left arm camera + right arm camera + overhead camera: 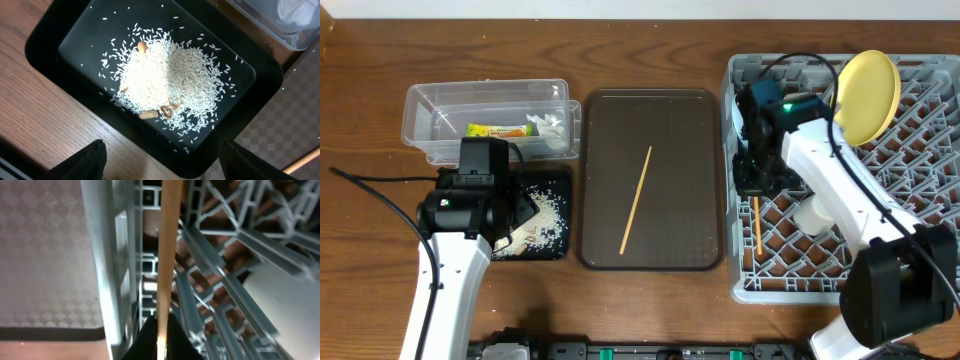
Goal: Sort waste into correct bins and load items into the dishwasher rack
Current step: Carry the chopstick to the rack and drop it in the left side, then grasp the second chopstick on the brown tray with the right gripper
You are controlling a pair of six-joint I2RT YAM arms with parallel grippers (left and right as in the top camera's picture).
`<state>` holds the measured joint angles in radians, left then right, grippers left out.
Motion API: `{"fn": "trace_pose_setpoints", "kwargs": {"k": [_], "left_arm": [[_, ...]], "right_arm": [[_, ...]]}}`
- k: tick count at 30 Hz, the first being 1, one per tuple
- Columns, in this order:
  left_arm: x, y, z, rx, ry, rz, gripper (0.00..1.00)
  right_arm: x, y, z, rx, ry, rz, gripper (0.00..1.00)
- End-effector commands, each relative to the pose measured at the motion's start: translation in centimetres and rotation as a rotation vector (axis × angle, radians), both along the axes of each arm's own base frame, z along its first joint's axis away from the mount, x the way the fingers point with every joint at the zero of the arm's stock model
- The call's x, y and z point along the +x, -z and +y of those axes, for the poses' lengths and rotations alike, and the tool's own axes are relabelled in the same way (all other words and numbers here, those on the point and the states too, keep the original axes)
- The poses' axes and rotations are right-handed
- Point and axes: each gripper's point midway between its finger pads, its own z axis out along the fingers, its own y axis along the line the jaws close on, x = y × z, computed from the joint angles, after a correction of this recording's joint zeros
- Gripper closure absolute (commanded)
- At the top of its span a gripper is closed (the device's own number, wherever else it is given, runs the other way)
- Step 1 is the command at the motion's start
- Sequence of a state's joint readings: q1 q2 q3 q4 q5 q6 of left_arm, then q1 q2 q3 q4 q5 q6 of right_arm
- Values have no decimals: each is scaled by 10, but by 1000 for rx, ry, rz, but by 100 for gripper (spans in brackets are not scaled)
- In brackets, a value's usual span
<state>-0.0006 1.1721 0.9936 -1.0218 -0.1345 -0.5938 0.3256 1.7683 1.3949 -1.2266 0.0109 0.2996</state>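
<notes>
My right gripper (pixel 757 188) (pixel 161 336) is shut on a wooden chopstick (pixel 757 228) (pixel 168 245) and holds it inside the left side of the grey dishwasher rack (pixel 930 130) (pixel 107 255). A yellow plate (pixel 867 95) stands upright in the rack, and a pale cup (pixel 814 216) (pixel 282 302) lies there. The second chopstick (pixel 637 198) lies on the brown serving tray (pixel 700 150). My left gripper (pixel 485 215) (pixel 160 165) is open above the black tray (pixel 558 250) (pixel 75 35) holding rice (pixel 165 75). The clear tub (pixel 420 110) holds the wrapper (pixel 498 130) and tissue (pixel 548 125).
A few peanuts (pixel 150 114) lie among the rice. The tub's corner (pixel 280 35) shows in the left wrist view. The brown tray's patterned floor (pixel 45 245) lies just left of the rack wall. Bare wooden table (pixel 650 40) surrounds everything.
</notes>
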Motion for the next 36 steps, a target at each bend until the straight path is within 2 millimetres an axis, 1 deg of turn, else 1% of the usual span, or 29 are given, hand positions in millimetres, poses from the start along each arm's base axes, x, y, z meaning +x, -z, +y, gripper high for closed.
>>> {"fn": "trace_pose_setpoints", "kwargs": {"k": [1, 4, 6, 8, 11, 13, 15, 17, 18, 19, 21, 23, 24, 26, 31, 35, 36], "left_arm": [[-3, 0, 3, 13, 8, 3, 26], [-2, 0, 3, 13, 8, 2, 26], [-2, 0, 3, 13, 8, 2, 26], [-2, 0, 3, 13, 8, 2, 26], [-2, 0, 3, 13, 8, 2, 25], [-2, 0, 3, 13, 8, 2, 26], [-2, 0, 3, 13, 8, 2, 25], [-2, 0, 3, 13, 8, 2, 26], [-2, 0, 3, 13, 8, 2, 26], [-2, 0, 3, 13, 8, 2, 26], [-2, 0, 3, 13, 8, 2, 26], [-3, 0, 3, 13, 8, 2, 26], [-2, 0, 3, 13, 8, 2, 26], [-3, 0, 3, 13, 8, 2, 26], [-3, 0, 3, 13, 8, 2, 26], [-3, 0, 3, 13, 8, 2, 26], [-2, 0, 3, 13, 8, 2, 26]], "right_arm": [[0, 5, 6, 17, -25, 1, 79], [3, 2, 7, 21, -24, -12, 68], [7, -3, 8, 26, -24, -27, 66], [14, -11, 10, 35, -25, -53, 66], [27, -29, 24, 87, -35, -109, 67], [39, -43, 41, 148, -53, -159, 67], [50, -54, 64, 227, -98, -220, 64], [60, -61, 93, 308, -168, -284, 44], [63, -63, 104, 331, -190, -309, 36], [67, -63, 115, 345, -213, -337, 32], [68, -62, 136, 367, -257, -373, 30], [67, -56, 156, 384, -285, -384, 31], [64, -51, 168, 391, -298, -381, 32], [60, -38, 183, 378, -296, -368, 33], [48, 13, 199, 258, -250, -301, 34], [33, 53, 213, 220, -260, -228, 39], [30, 62, 214, 202, -256, -214, 43]]}}
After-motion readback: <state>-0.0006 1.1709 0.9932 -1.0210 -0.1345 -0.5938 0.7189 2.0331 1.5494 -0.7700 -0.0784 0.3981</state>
